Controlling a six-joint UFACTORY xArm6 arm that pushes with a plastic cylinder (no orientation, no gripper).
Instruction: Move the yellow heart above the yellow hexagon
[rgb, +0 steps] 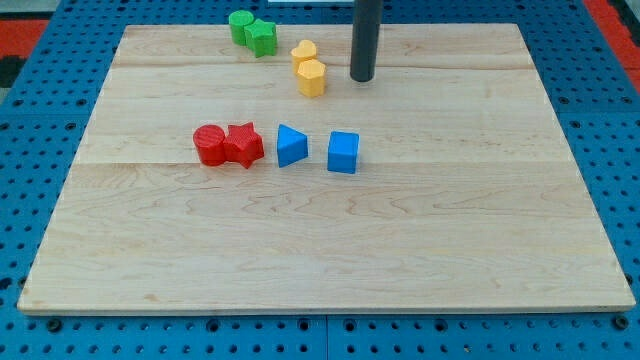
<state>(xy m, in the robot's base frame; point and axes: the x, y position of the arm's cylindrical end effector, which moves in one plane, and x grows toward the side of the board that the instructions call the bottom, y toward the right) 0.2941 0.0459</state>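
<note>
Nearest the camera: blue cube, used as landmark below. Blue triangular block just to its left, a small gap between. Further left, red star-like block touching red round block.

Yellow hexagon sits well above the cube, slightly left. Yellow heart is directly above the hexagon, touching or nearly touching it. Judgement: task looks essentially satisfied as things lie. Two green blocks, shapes unclear, further up and left of the cube, near the wooden board top edge.

My tip is a bare rod, nothing held, touching no block; it stands above the cube, just right of the hexagon.

Handling, judged: heart is small, rigid, light plastic; should slide easily and may rotate if struck off-centre. No grasp possible; push squarely on a flat flank.
</note>
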